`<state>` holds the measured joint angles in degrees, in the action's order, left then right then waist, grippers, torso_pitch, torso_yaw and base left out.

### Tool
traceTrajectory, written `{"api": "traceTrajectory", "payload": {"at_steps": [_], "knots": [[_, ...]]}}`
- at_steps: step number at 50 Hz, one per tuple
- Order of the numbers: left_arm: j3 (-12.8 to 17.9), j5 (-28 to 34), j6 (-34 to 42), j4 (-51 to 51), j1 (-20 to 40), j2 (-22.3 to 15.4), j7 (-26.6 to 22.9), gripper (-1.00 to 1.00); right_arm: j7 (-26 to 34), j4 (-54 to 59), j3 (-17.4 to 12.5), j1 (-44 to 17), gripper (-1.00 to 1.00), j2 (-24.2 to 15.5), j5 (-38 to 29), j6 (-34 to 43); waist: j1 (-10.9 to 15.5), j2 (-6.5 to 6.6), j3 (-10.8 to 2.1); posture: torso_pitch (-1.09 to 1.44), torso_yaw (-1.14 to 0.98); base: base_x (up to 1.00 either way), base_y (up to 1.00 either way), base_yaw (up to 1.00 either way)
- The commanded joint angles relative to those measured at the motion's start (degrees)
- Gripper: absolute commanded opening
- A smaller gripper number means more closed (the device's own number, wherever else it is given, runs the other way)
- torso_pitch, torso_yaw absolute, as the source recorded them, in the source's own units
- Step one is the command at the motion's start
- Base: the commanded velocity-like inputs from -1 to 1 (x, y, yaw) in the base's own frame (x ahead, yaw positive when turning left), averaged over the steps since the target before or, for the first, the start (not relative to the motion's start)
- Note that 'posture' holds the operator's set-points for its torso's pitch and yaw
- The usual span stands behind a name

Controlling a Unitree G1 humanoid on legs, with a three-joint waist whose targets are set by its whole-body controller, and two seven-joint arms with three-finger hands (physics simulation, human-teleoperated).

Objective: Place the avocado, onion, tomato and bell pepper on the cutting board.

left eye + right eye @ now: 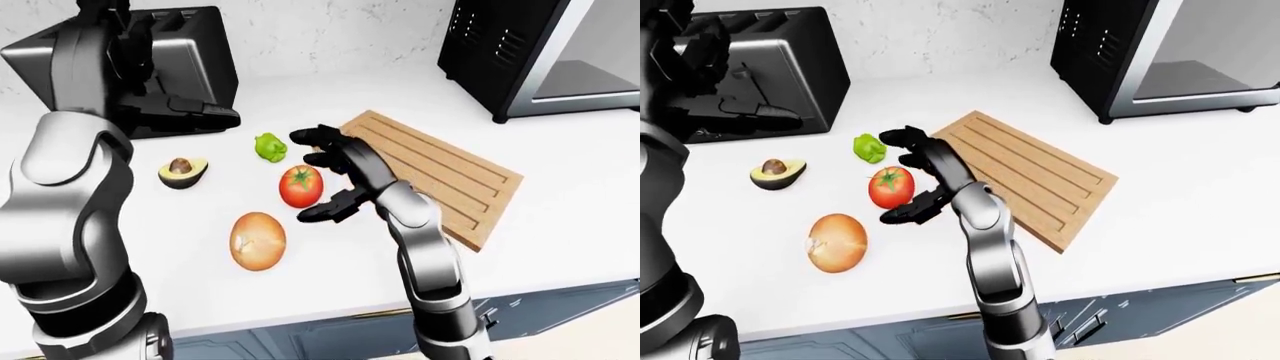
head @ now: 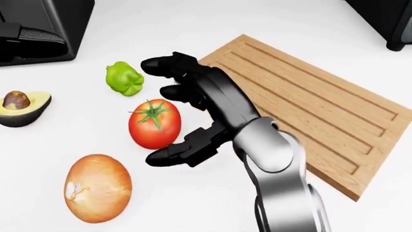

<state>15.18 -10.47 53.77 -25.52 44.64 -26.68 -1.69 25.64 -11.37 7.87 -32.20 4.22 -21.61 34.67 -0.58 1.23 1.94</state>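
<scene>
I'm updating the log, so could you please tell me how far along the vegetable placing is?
Nothing is done yet: the cutting board is bare. In hand: the right hand is open around the tomato, not closed on it. Left: the tomato, bell pepper, avocado and onion, all on the counter.

Right robot hand spread open, fingers curled; left arm raised.
</scene>
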Motion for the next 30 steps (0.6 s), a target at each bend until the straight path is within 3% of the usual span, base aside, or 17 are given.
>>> {"api": "traceTrajectory", "payload": {"at_steps": [1,14,30], "knots": [[0.8,0.2,-1.5,-1.3,1.7,-0.8,0.2,1.0,-0.5,-1.6,-0.1,-1.2,0.32,0.3,0.1,-2.0,0.1,0.4,-1.31,0.0,0.0,0.0,0.0,0.0],[0.8,0.3,-1.1,-0.5,2.9,-1.3,0.2,1.0,-0.2,-0.8,0.5,-0.6,0.23,0.9,0.1,-2.5,0.1,0.45,-1.36,0.0,0.0,0.0,0.0,0.0],[1.4,0.0,-1.3,-1.1,1.9,-1.7,0.2,1.0,0.5,-2.2,0.7,-0.1,-0.25,1.0,-0.8,-2.0,0.0,0.55,-1.35,0.0,0.0,0.0,0.0,0.0]]}}
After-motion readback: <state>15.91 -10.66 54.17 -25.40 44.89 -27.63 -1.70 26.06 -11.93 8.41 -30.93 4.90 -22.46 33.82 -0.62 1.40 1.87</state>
